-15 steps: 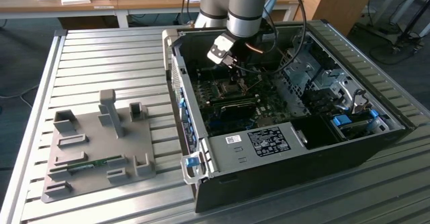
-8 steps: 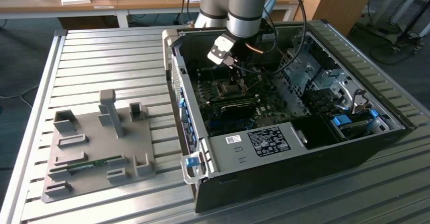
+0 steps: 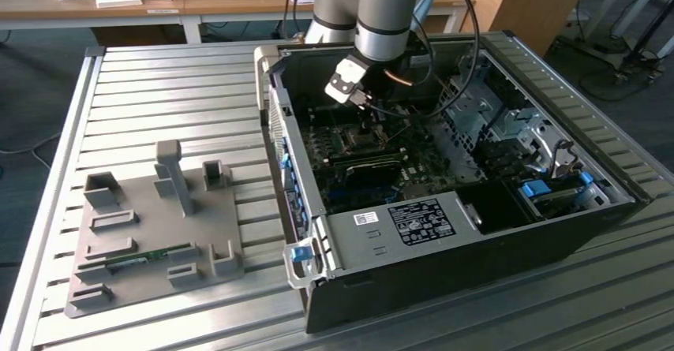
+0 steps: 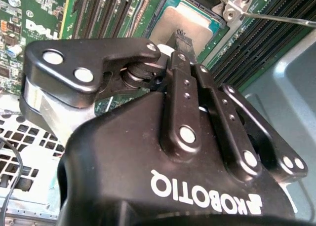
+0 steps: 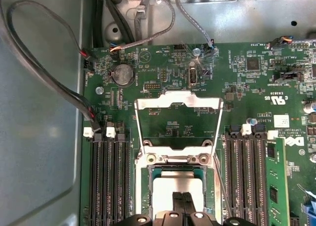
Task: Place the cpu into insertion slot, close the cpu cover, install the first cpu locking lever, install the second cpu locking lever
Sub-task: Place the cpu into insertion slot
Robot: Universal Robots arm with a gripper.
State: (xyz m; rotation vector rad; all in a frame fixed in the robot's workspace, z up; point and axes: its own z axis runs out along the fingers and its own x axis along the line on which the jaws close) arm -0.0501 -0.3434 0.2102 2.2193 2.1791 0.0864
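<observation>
In the exterior view my gripper (image 3: 367,118) reaches down into the open computer case (image 3: 589,233), over the board's socket. The cpu (image 5: 177,185), a pale silvery square, lies flat in the insertion slot (image 5: 146,186). My gripper (image 5: 183,196) hovers right over its near half, its two black fingers pressed together with nothing between them. The cpu cover (image 5: 177,100), a silvery open frame, is swung back from its hinge and lies over the green board. The second wrist view shows the fingertips (image 4: 178,38) above the cpu (image 4: 190,18), and a thin locking lever (image 4: 281,19) standing clear.
Black memory slots (image 5: 111,181) flank the socket, with one green memory stick (image 5: 276,186) seated. Cables (image 5: 44,73) run along the case wall by the board. Beside the case, a grey fixture tray (image 3: 158,233) rests on the slatted metal table (image 3: 158,91).
</observation>
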